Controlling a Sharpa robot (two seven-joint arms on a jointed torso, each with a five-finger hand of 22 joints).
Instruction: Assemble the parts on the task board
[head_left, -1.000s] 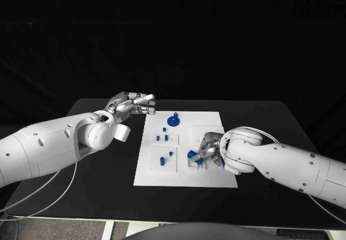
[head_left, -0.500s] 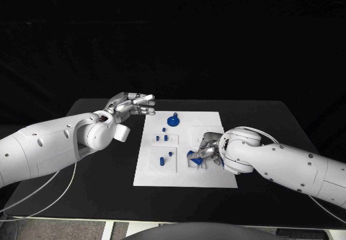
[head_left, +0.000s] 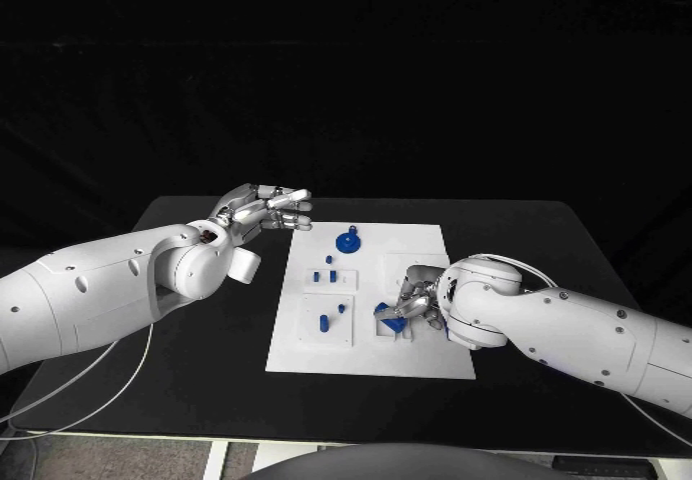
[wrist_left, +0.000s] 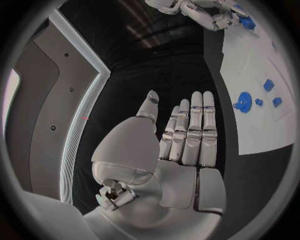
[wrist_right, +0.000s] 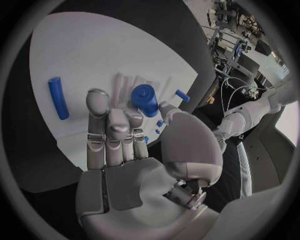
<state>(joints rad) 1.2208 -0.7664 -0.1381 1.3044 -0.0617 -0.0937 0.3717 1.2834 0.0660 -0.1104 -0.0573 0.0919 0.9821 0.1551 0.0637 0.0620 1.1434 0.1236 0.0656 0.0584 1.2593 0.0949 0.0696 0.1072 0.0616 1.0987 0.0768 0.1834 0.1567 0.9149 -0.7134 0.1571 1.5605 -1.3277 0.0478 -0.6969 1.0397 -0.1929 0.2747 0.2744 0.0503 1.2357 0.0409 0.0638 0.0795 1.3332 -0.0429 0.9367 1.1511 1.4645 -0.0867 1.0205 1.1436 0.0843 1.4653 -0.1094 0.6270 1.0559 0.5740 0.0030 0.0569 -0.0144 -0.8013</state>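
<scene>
At the centre of the black table (head_left: 188, 380), white task board (head_left: 418, 355) carrying small blue parts: round knobbed part (head_left: 348, 241) near the far edge, short pegs (head_left: 327, 272) on the left half, longer peg (head_left: 323, 322) in the near-left panel. Over the board's right half, blue cylindrical part (wrist_right: 145, 100) pinched between thumb and fingertips of the right hand (head_left: 414, 301), lower end close to a ribbed white fixture (wrist_right: 134, 82); loose blue rod (wrist_right: 57, 97) lying flat on the board to one side. Beside the board's far-left corner, left hand (head_left: 263, 210) raised off the table, fingers straight and side by side, thumb apart, holding nothing. Step in hand, by judgement: seating the pinched cylinder into its place on the right half of the board. For a clean seating: axis kept square to the board, lower end centred over the receiving hole before any downward push, pinch kept light enough for the part to settle, release only once fully home; left hand too high to steady the board's edge if sliding begins. Hidden or uncertain: receiving hole itself covered by fingers and cylinder; contact between cylinder and fixture not resolvable; exact shapes of the small pegs too small to make out.
</scene>
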